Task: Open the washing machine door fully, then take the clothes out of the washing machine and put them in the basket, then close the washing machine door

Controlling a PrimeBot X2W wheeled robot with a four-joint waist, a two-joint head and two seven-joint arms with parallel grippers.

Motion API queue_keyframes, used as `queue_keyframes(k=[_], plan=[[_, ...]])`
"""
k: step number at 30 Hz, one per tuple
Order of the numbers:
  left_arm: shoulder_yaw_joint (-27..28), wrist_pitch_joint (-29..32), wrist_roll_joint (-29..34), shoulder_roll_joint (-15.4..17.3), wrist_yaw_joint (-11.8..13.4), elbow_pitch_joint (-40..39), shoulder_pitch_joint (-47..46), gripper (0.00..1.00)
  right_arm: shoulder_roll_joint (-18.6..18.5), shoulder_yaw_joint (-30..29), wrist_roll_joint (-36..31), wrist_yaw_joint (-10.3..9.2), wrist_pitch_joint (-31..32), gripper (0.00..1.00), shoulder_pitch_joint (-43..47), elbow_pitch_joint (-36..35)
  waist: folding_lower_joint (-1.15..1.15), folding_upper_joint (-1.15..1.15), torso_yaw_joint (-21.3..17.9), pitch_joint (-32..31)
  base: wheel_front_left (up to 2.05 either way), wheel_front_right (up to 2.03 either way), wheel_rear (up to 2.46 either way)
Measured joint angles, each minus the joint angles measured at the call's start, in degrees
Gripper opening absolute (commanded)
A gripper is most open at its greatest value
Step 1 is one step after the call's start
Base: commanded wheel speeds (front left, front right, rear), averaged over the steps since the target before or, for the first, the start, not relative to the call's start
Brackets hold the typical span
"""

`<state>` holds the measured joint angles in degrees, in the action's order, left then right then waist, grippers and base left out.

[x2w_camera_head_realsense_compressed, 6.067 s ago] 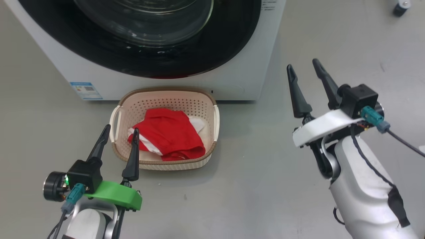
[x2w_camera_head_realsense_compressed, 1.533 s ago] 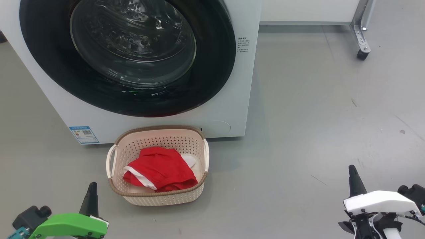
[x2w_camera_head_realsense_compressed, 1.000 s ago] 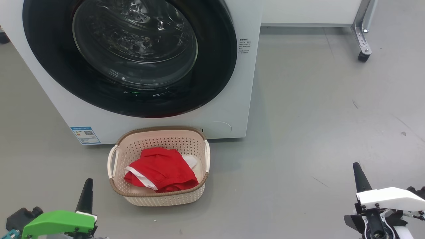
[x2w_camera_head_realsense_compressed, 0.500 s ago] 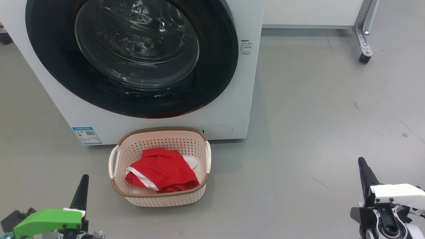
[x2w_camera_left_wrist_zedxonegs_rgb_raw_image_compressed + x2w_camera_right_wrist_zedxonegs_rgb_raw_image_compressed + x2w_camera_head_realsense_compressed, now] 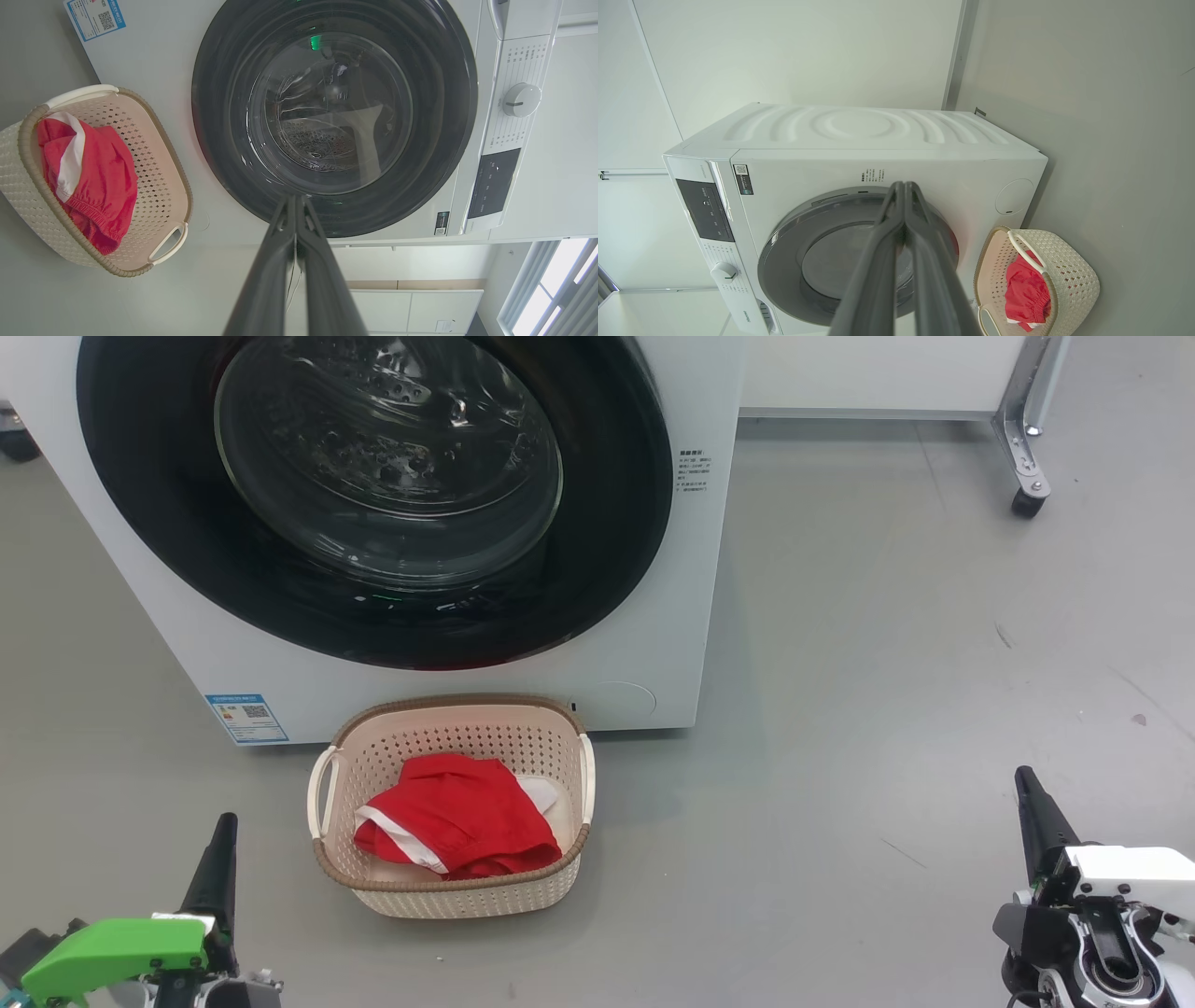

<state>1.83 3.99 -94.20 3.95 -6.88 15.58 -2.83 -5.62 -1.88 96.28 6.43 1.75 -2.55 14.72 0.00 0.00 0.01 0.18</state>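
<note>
The washing machine door [image 5: 387, 457] is shut and the clothes [image 5: 457, 817] lie in the basket [image 5: 467, 896] before the washing machine [image 5: 695, 616]. The left gripper [image 5: 295, 201] and the right gripper [image 5: 904, 186] are pressed together, empty. The task seems finished.

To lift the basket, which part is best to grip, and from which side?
Probably a white side handle of the basket: the loop stands off the wall, leaving a gap for one finger. Come from above; the washing machine stands close behind.

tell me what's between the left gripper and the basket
Only bare grey floor. In the head view the left gripper sits just left of the basket, apart from it.
</note>
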Motion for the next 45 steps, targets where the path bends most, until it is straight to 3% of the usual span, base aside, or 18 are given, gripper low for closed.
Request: queue_keyframes(k=[45], plan=[[0.1,0.1,0.0,0.0,0.0,0.4,-0.3,0.0,0.0,-0.3,0.0,0.24,0.0,0.0,-0.5,0.9,0.01,0.0,0.0,0.0,0.0,0.0,0.0]])
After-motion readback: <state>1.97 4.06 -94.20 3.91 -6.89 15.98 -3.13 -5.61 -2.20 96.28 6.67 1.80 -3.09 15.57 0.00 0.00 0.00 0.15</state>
